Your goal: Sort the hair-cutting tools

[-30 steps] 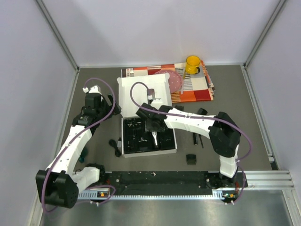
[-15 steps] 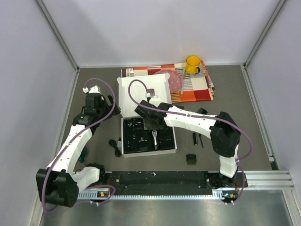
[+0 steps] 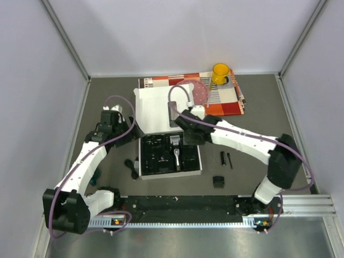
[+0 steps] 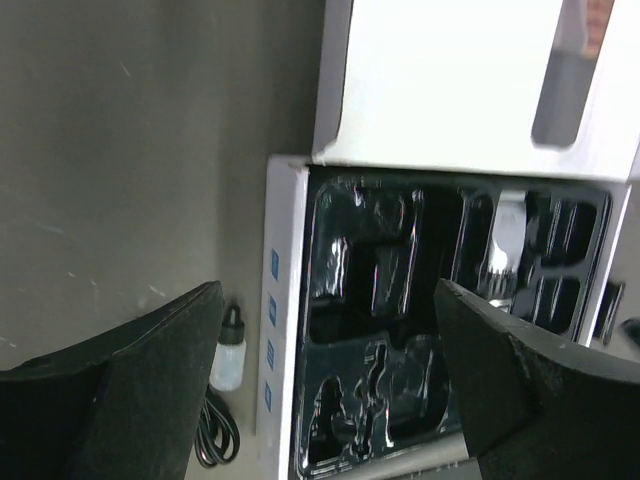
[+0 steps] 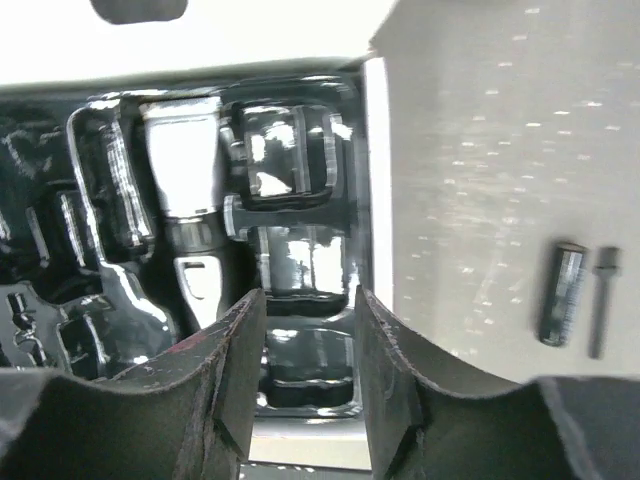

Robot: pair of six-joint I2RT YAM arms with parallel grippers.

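Note:
The black-and-silver clipper (image 3: 176, 149) lies in the black moulded tray (image 3: 156, 158) of the open white box; it also shows in the right wrist view (image 5: 185, 200) and the left wrist view (image 4: 503, 245). My right gripper (image 3: 187, 134) (image 5: 308, 300) is open and empty, just above the tray's right side, next to the clipper. My left gripper (image 3: 124, 133) (image 4: 330, 320) is wide open and empty over the box's left edge. The black cord (image 3: 130, 166) (image 4: 215, 440) lies left of the box. Two thin black sticks (image 3: 226, 159) (image 5: 562, 295) and a guard comb (image 3: 218, 181) lie right of it.
The box lid (image 3: 158, 105) stands open behind the tray. A small white bottle (image 4: 228, 355) lies by the cord. A patterned mat (image 3: 223, 99) with a pink disc (image 3: 200, 92) and a yellow cup (image 3: 220, 73) is at the back.
My right gripper has drawn back and to the right off the clipper, which stays lying in the tray. My left gripper has shifted slightly toward the box.

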